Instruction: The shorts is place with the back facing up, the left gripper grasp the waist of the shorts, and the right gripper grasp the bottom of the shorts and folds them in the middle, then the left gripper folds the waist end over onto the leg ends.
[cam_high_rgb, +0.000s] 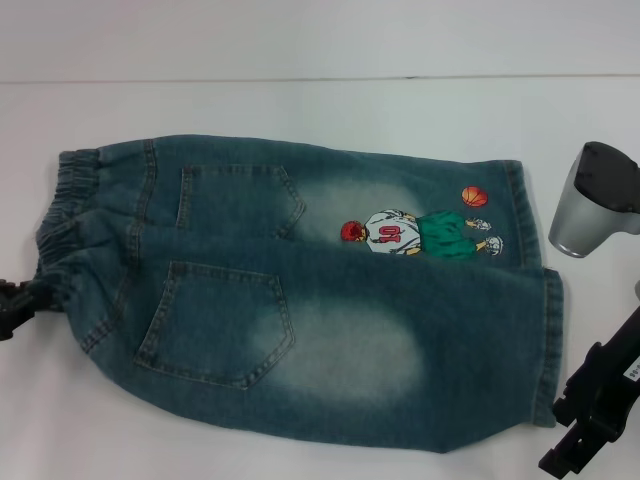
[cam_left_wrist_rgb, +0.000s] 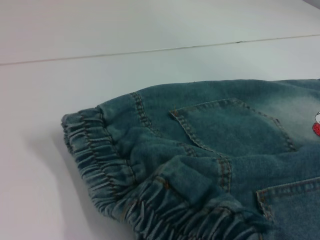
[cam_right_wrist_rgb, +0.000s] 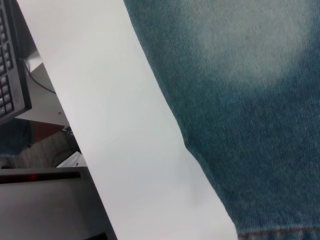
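The blue denim shorts lie flat on the white table, back pockets up. The elastic waist is at the left and the leg ends at the right. A basketball-player print marks the far leg. My left gripper sits at the table's left edge, right against the bunched near corner of the waist. My right gripper hovers at the near right, just beside the near leg's hem. The right wrist view looks down on the near leg's fabric and its edge.
A grey and black part of my right arm hangs over the table to the right of the far leg. Beyond the table's near edge, a black keyboard and the floor show in the right wrist view.
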